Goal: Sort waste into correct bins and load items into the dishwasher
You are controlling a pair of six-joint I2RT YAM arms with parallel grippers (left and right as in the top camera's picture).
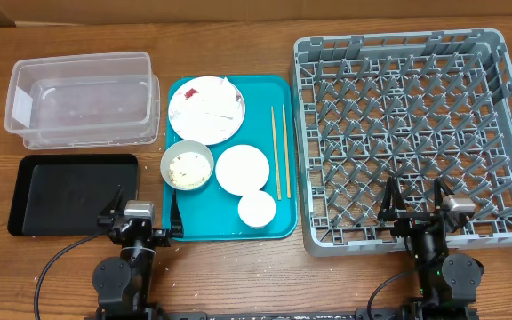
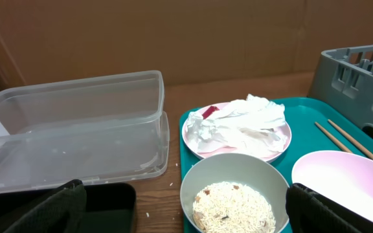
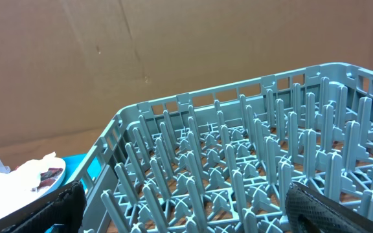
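Both arms sit at the near edge of the bench (image 1: 265,267); the left gripper (image 1: 143,207) and right gripper (image 1: 414,194) stand fully open and hold nothing. Nothing appears sorted yet; the crumpled napkins (image 2: 241,123) lie on the large plate (image 1: 194,133) at the far end of the teal tray (image 1: 220,222), beyond the rice bowl (image 2: 235,167). Begin with the left gripper; pass above the bowl; pinch a raised fold, not the plate rim; lift clear before swinging left to the clear tub (image 1: 78,102) or black tray (image 1: 69,191); leave the dish rack (image 1: 416,116), at right, until the dishes are emptied.
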